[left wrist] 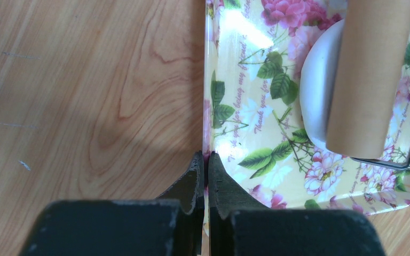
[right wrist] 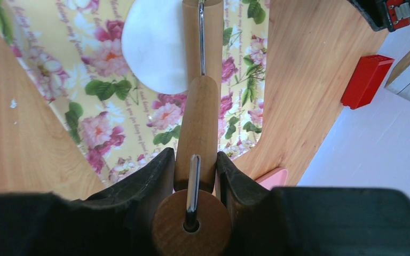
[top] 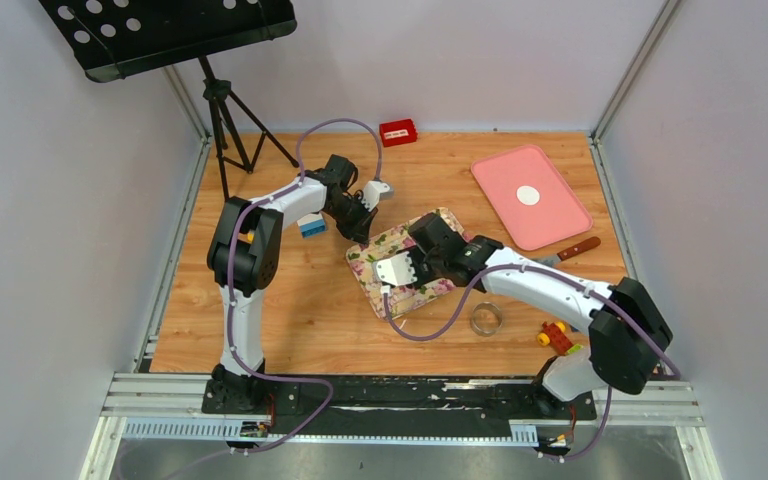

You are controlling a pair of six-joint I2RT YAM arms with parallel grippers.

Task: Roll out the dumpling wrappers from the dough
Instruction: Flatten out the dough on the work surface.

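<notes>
Our right gripper [right wrist: 195,160] is clamped on the handle of the rolling pin [right wrist: 198,125], whose roller lies across the dough [right wrist: 152,48], a smooth flattened patch on the flowered tray [right wrist: 80,101]; our left gripper [left wrist: 207,173] pinches that tray's rim; one wrapper [top: 528,195] lies on the pink tray [top: 563,228]; we judge the rolling underway, with more wrappers left to make.

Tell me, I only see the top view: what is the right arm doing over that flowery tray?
Observer: The right gripper clamps a wooden roller by its handle.
Operator: Is there dough under it?
Observer: Yes, the drum sits over flattened, round-edged white dough on the tray.
Operator: And the left arm?
Observer: The left gripper is shut on the tray's rim, pinching it.
</notes>
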